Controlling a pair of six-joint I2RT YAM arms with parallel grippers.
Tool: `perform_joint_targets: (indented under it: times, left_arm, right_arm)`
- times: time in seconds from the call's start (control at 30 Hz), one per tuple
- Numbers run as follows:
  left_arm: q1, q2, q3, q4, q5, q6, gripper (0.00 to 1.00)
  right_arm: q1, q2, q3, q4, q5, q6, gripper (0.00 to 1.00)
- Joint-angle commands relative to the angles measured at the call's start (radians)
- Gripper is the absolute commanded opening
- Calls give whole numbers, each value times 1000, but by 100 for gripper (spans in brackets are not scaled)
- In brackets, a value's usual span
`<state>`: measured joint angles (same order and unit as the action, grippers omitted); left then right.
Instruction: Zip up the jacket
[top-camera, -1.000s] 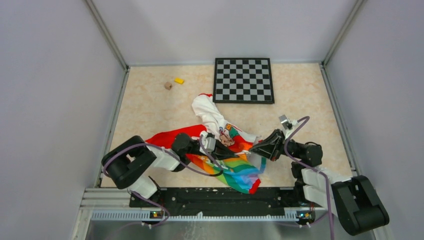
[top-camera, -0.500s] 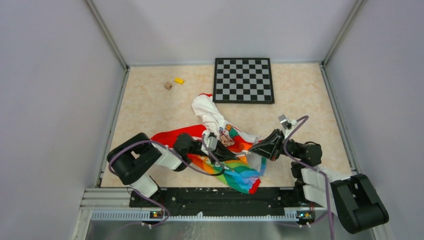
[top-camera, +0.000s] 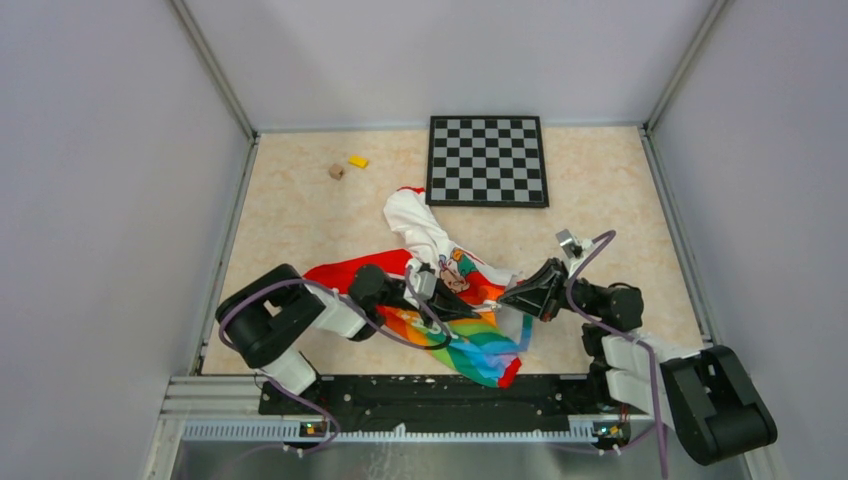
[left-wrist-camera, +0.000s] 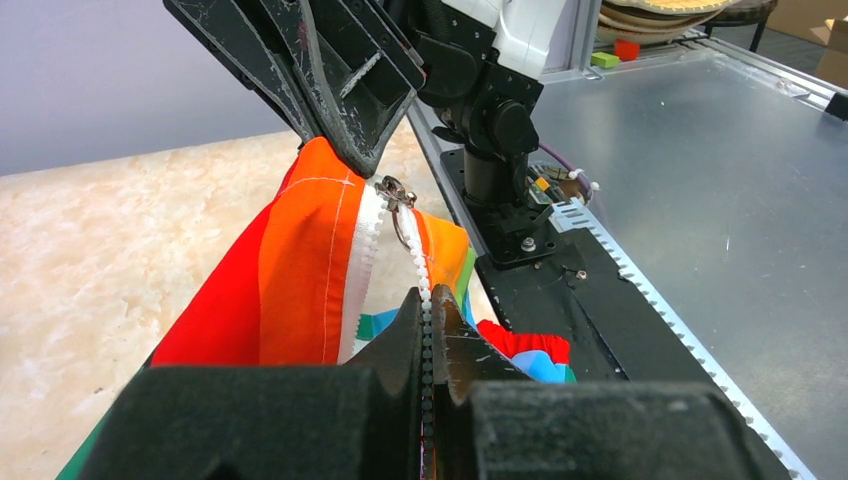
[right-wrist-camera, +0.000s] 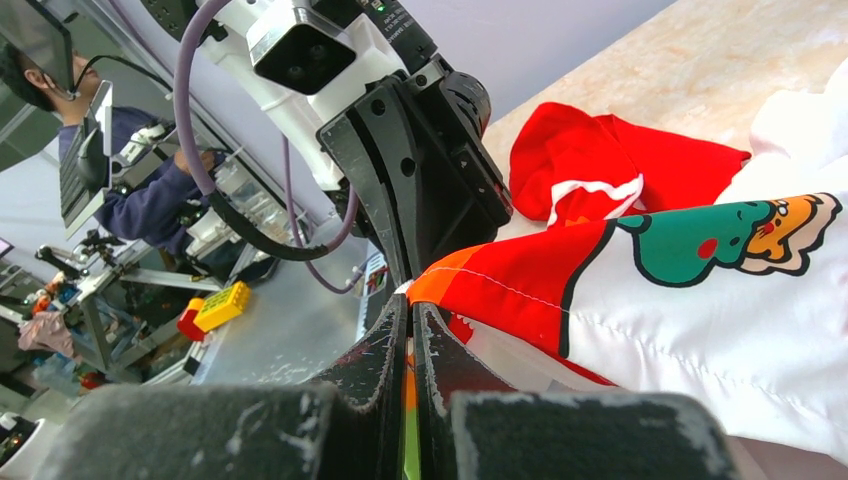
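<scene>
The jacket (top-camera: 430, 240) lies crumpled mid-table, white printed upper toward the back, red sleeve to the left, rainbow panel at the front. My left gripper (top-camera: 472, 312) is shut on its white zipper tape; in the left wrist view the teeth (left-wrist-camera: 421, 262) run straight in between the closed jaws (left-wrist-camera: 428, 308). Just beyond hangs the metal zipper slider (left-wrist-camera: 394, 190) with its ring pull. My right gripper (top-camera: 506, 296) faces the left one and is shut on the orange hem (right-wrist-camera: 470, 275) beside the slider; its jaws (right-wrist-camera: 408, 312) pinch a thin strip of coloured fabric.
A black-and-grey checkerboard (top-camera: 488, 160) lies at the back, right of centre. A small yellow block (top-camera: 357, 161) and a brown lump (top-camera: 336, 171) sit at the back left. Grey walls close three sides; the black base rail (top-camera: 400, 395) runs along the near edge.
The left arm's elbow has swung a little to the right and the fabric between the grippers has shifted slightly. Both grippers stay shut on the jacket.
</scene>
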<state>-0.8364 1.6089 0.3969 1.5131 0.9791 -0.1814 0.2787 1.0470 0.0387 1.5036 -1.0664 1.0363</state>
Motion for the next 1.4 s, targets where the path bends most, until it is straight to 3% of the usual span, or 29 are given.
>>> perform_joint_targets:
  times: [0.0, 0.33, 0.77, 1.37]
  left_arm:
    - [2, 11, 29, 64, 16, -10, 0]
    - [2, 16, 48, 37, -10, -16, 0]
    - [0, -30, 100, -187, -66, 4, 0]
    - [1, -118, 131, -338, -44, -60, 0]
  right_arm:
    - [12, 4, 1, 221, 3, -25, 0]
    - [12, 8, 0, 221, 9, -25, 0]
    - [14, -10, -5, 152, 35, -60, 0]
    - [72, -240, 33, -364, 123, -326, 0]
